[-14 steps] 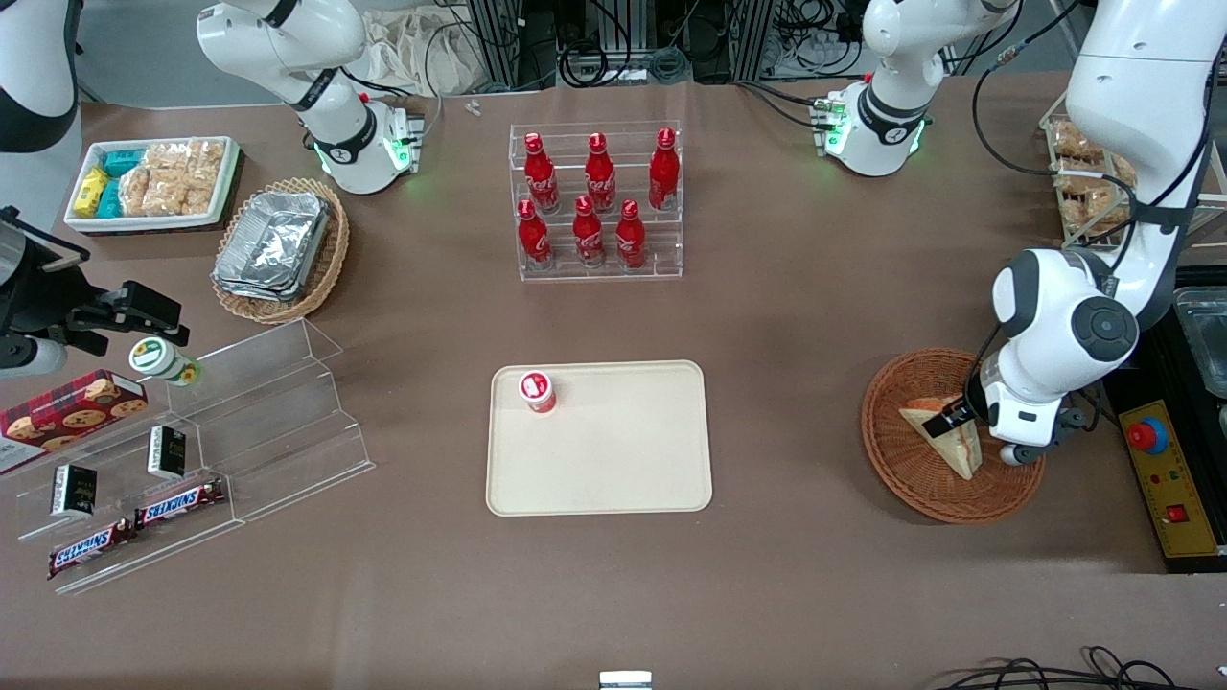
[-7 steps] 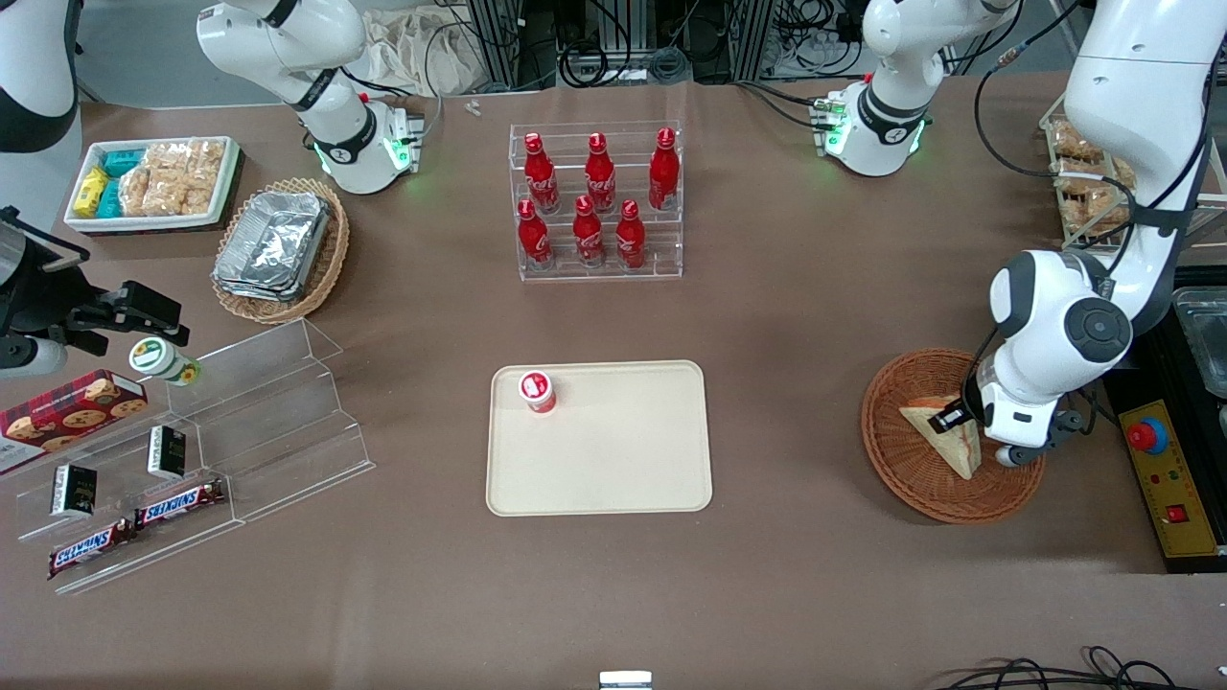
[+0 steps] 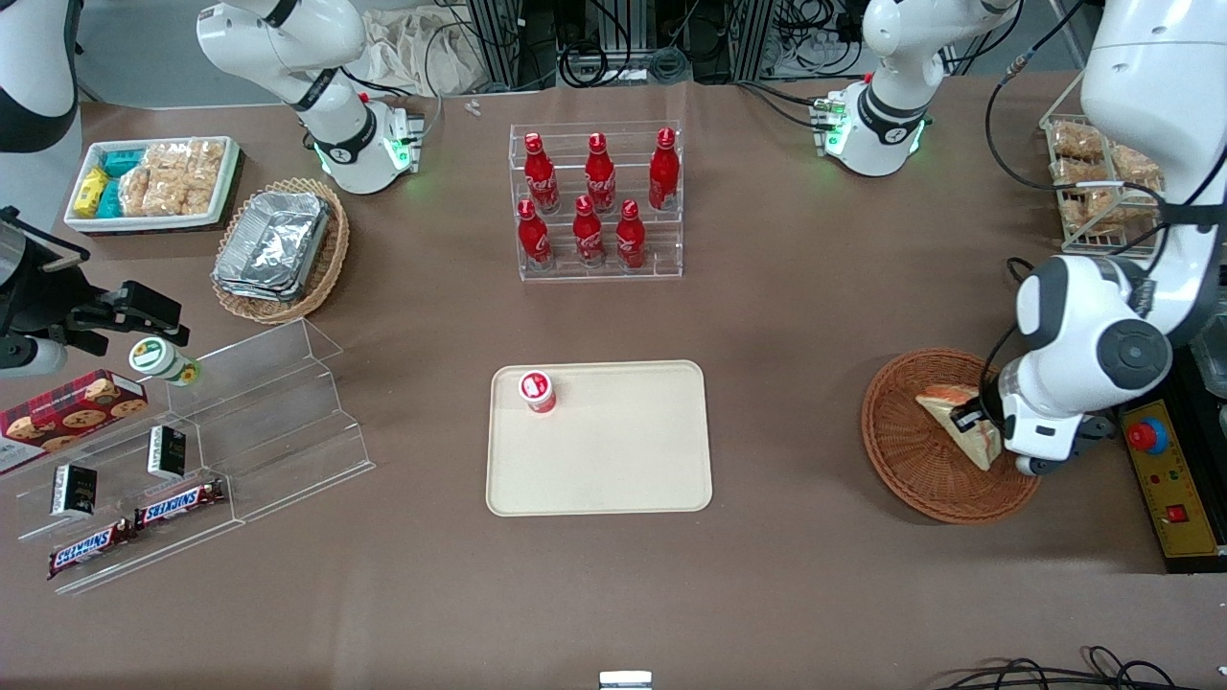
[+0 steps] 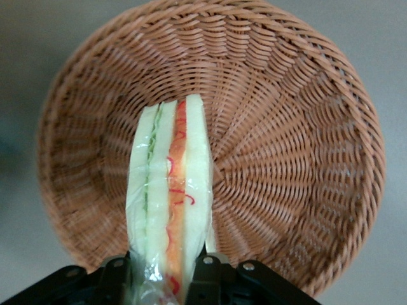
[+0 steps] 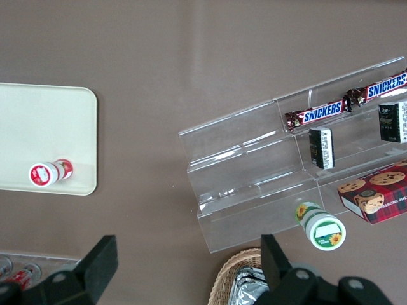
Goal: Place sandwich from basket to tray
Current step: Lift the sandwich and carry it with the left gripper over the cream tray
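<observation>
Gripper (image 3: 980, 422) is clamped on the sandwich (image 3: 959, 422) over the basket (image 3: 911, 470), toward the working arm's end of the table from the tray (image 3: 613, 460). Front view: wedge tilted, arm covers the grip. Wrist view shows what front can't: both fingers (image 4: 206, 279) pressed on the sandwich (image 4: 170, 203) sides, filling edge w/ red & green stripes facing the camera, wedge raised off the basket (image 4: 305, 146) weave. Tray holds only a small red-white can (image 3: 538, 391) in the corner nearest the bottle rack (image 3: 596, 201).
</observation>
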You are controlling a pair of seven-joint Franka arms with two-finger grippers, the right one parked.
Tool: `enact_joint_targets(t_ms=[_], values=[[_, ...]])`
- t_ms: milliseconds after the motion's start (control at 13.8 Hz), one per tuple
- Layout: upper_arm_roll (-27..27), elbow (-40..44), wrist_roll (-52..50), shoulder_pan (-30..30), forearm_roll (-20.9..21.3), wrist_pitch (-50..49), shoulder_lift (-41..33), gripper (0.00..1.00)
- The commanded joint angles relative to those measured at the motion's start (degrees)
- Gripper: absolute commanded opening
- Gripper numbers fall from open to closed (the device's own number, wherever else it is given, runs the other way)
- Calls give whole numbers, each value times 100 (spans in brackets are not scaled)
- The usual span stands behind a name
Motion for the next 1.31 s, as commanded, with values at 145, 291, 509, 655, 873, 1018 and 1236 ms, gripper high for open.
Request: enact_joint_targets(t_ms=[145, 291, 509, 655, 873, 1018, 1236], values=[[-665, 1571, 669, -67, 113, -2036, -247, 0], [-1121, 2318, 926, -67, 113, -2890, -230, 0], [-2017, 2787, 927, -206, 122, -3464, -221, 0], [-2170, 2788, 865, -705, 122, -3465, -169, 0], [-2143, 2954, 656, -1497, 122, -3176, 400, 0], [-2143, 3068, 383, -1735, 113, -2651, 989, 0], [-1899, 3174, -12, -2358, 305, -1789, 1614, 0]])
